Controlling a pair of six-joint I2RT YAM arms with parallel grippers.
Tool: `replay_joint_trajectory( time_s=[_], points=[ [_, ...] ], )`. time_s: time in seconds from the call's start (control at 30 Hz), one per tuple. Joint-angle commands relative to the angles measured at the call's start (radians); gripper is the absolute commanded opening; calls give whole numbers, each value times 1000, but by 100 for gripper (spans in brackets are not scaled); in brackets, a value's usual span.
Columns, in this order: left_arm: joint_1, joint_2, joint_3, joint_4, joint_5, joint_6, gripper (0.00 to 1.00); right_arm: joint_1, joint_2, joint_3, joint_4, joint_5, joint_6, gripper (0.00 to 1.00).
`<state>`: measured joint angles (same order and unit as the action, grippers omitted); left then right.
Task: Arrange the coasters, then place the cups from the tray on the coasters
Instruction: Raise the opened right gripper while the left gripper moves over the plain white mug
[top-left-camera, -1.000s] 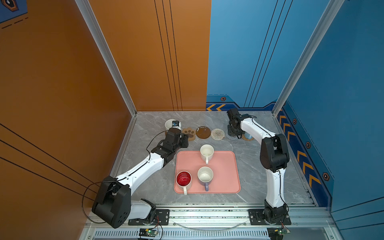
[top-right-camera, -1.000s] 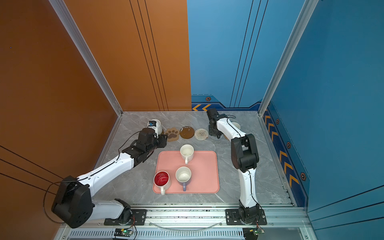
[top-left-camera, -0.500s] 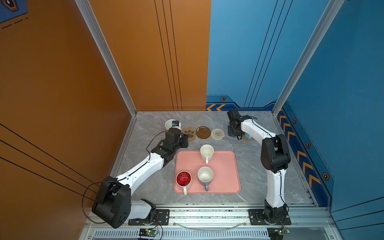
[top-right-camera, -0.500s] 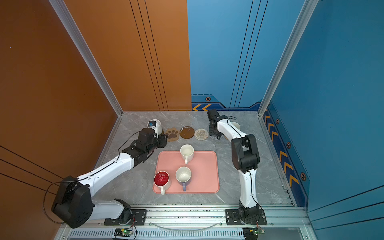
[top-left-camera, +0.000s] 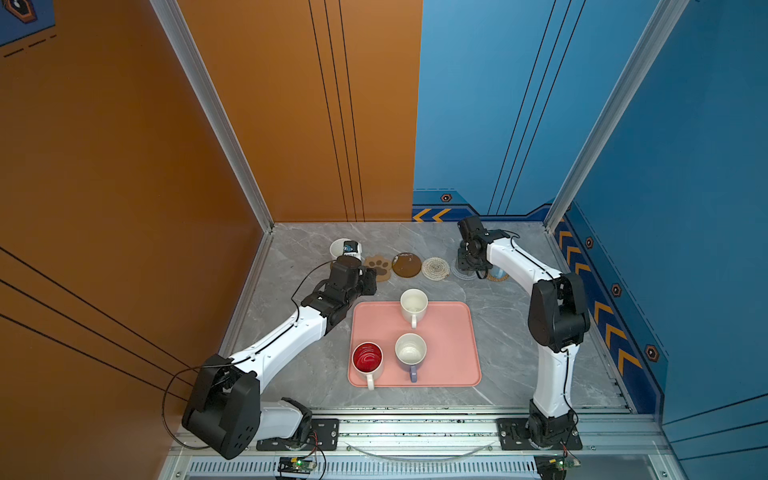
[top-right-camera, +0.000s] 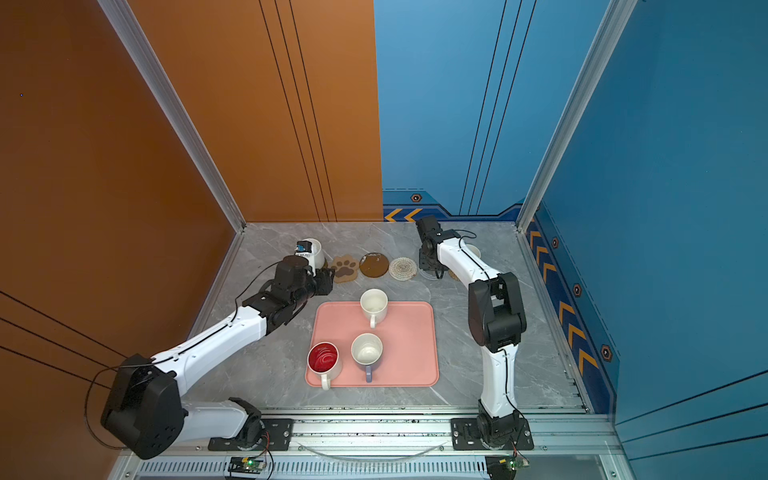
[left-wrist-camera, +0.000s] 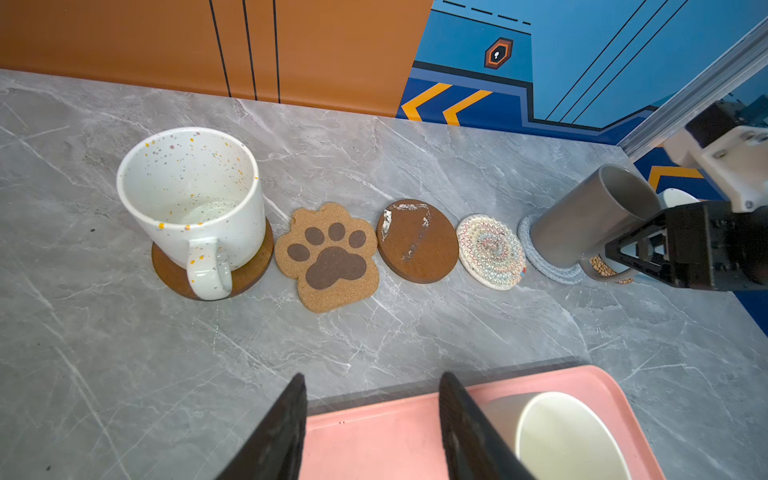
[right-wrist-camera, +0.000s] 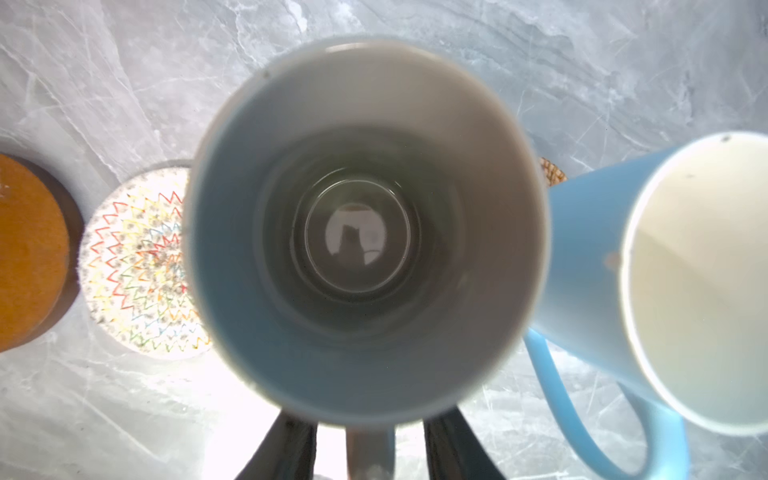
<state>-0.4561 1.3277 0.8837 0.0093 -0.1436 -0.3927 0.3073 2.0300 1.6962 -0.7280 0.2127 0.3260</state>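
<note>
Along the back, a white speckled cup (left-wrist-camera: 191, 195) stands on a brown coaster (left-wrist-camera: 249, 274). Beside it lie the paw-print coaster (left-wrist-camera: 328, 257), a second brown disc (left-wrist-camera: 417, 241) and a cream woven round (left-wrist-camera: 490, 251), all bare. The grey cup (left-wrist-camera: 582, 224) rests on the blue-grey coaster (left-wrist-camera: 540, 262). My right gripper (right-wrist-camera: 370, 419) straddles its handle (right-wrist-camera: 370, 451), open, with a gap on each side. The light blue cup (right-wrist-camera: 590, 266) stands on the rattan coaster (right-wrist-camera: 552, 172). My left gripper (left-wrist-camera: 372, 376) hovers open and empty over the tray's (top-left-camera: 453, 345) back edge.
On the tray stand a white cup (top-left-camera: 414, 301), a white cup with red inside (top-left-camera: 367, 357) and a lavender cup (top-left-camera: 410, 349). Orange and blue walls close in behind the coaster row. The right arm's elbow (top-left-camera: 557, 316) rises beside the tray.
The right gripper's jaws have parted from the grey cup's handle. Both arms have stayed almost still.
</note>
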Motion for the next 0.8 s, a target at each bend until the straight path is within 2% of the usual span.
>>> replay_joint_trajectory(
  time_s=[0.0,0.33,0.5,0.67,0.77],
  points=[
    [8,-29,-14,-11,24,-5,52,-4,-67,-22,-2,0,14,45],
    [-5,-11,0,-11,32,-6,53,63,-316,-38,-29,116,0,53],
    [-25,9,20,-11,39,2,53,168,-456,-105,10,214,27,58],
    [-60,30,56,-21,82,27,53,307,-565,-263,143,292,143,60],
    [-93,34,85,-26,121,55,57,387,-611,-350,267,362,183,61]
  ],
)
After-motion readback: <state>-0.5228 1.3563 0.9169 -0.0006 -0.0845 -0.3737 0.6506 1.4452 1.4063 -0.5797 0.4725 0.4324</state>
